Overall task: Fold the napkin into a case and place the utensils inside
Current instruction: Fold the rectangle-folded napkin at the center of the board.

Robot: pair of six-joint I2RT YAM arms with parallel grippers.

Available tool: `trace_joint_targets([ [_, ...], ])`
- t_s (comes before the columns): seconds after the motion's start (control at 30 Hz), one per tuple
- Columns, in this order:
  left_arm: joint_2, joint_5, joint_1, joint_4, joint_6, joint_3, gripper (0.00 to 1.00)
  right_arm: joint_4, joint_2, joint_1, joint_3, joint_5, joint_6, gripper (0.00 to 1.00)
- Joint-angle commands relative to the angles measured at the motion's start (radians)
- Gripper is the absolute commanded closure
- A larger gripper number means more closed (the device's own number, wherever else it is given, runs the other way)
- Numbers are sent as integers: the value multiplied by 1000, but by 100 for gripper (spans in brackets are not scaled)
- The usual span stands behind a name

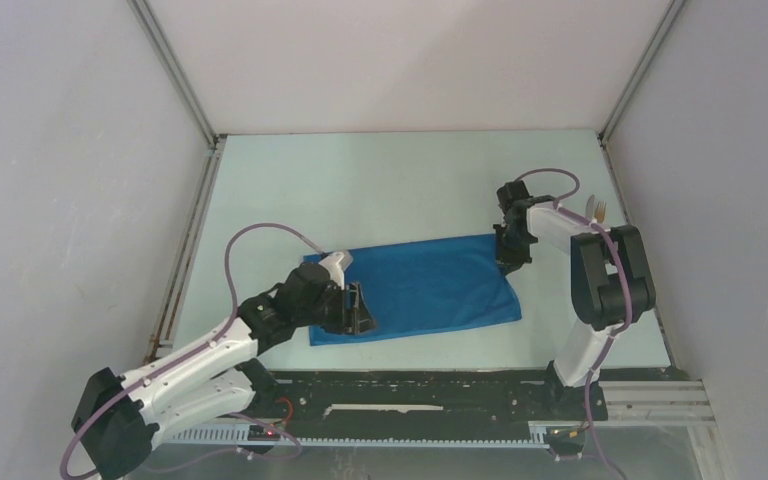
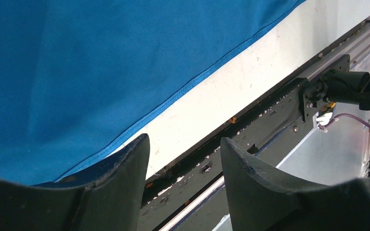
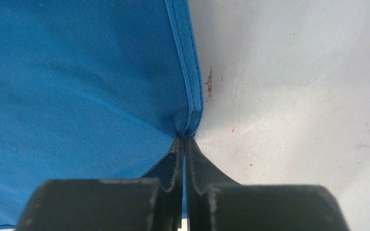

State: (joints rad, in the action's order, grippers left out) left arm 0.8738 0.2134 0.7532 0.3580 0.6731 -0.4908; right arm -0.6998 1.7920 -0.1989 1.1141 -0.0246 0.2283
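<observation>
the napkin (image 1: 430, 285) lies spread on the table (image 1: 380, 190), long side running left to right, between the two arms.

right gripper (image 3: 184, 142): jaws closed, no visible gap between them. the fingers (image 3: 200, 166) pinch the napkin (image 3: 77, 86) at its stitched hem. the cloth draws up into a small pucker at the pinch point. bare table lies just beside the hem on the outer side. in the top view the right gripper (image 1: 508, 260) sits at the napkin's far right corner.

left gripper (image 2: 184, 144): jaws apart by a wide gap, holding nothing. one finger (image 2: 120, 168) sits over the napkin's (image 2: 77, 72) near hem. the other finger is over the dark rail (image 2: 270, 115) along the table's near edge. whether the first finger touches the cloth cannot be told. in the top view the left gripper (image 1: 360, 308) is at the napkin's near left corner.

the tines of a fork (image 1: 597, 208) show beyond the right arm, near the table's right edge, well apart from the napkin. its handle is hidden.
</observation>
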Motion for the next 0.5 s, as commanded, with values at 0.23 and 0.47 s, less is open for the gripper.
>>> trace_joint_targets([
  [0.23,-64,-84,-49,90,26,-12,35,36,-52,-11,-2,-72,-27,100],
  [0.47,-105,-141,-132,116,110,25,33,42,-119,1,-14,-49,-34,100],
])
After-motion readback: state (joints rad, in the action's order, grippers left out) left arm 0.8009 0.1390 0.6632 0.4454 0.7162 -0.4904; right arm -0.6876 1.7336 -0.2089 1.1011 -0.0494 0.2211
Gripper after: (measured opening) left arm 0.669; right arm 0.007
